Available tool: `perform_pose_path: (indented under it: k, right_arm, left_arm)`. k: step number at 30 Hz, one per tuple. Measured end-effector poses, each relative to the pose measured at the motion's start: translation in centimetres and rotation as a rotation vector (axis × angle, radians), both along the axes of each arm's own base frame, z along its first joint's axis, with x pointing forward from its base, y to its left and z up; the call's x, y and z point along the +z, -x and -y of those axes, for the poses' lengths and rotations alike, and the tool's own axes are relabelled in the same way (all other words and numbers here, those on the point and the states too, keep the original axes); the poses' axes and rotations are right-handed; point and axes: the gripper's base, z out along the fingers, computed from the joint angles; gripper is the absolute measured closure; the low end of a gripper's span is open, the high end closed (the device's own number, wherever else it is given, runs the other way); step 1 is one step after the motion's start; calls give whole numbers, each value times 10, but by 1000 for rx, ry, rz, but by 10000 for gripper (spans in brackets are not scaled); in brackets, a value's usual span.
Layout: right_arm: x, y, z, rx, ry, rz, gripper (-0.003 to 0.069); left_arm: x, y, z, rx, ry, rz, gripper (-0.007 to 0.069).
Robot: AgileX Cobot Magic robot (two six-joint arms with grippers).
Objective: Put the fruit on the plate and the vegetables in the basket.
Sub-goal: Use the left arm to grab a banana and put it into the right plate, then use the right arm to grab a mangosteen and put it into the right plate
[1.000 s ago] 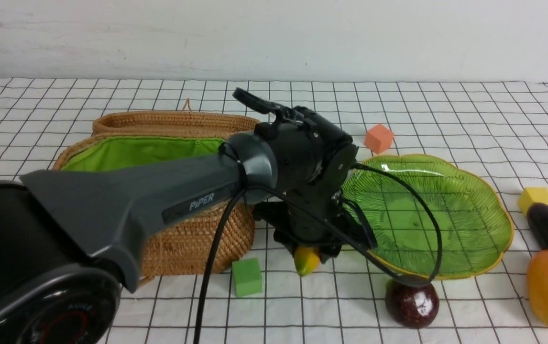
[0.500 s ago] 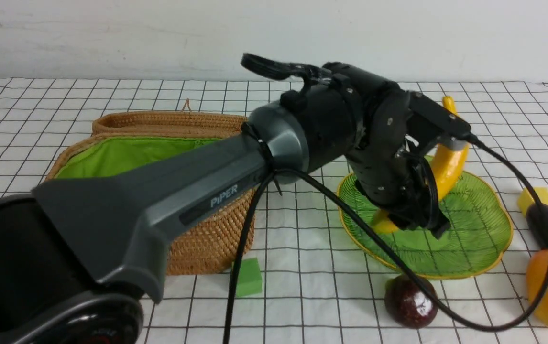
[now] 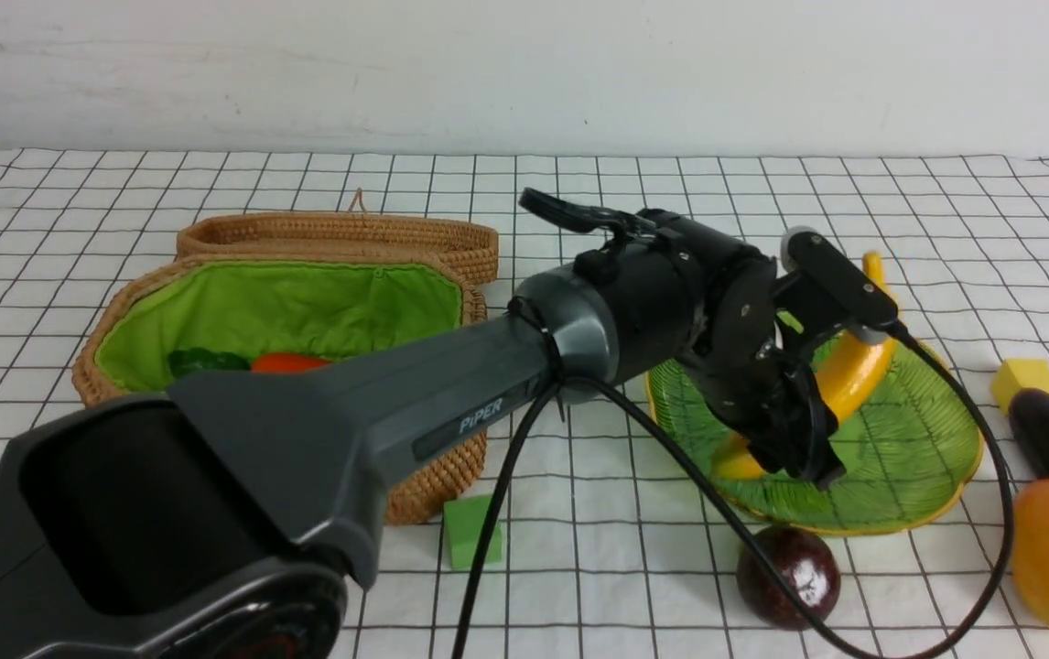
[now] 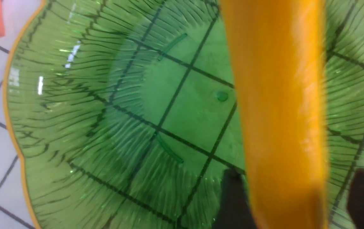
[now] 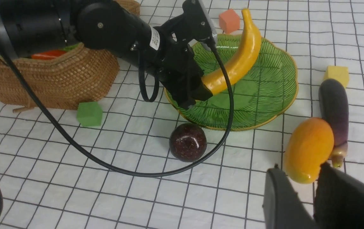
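Banana [image 3: 854,371], curved yellow toy, might roll off the ribbed green glass dish [image 3: 909,458] if the open left claw [image 4: 296,187] snags it; right claw [image 5: 300,173] gapes empty.

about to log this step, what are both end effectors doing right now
Left end effector: open, around the banana over the plate.
Right end effector: jaws slightly apart, nothing between them.
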Motion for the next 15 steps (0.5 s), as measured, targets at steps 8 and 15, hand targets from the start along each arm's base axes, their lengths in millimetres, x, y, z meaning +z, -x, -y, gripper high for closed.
perform_pose_path:
  k: [8, 15]
  right_arm:
    - [0, -1, 0, 1, -1, -2, 459]
    - [-1, -27, -10, 19, 5, -102, 458]
  left_arm:
    - [23, 7, -9, -1, -22, -22, -36]
    - [128, 44, -51, 91, 34, -76, 154]
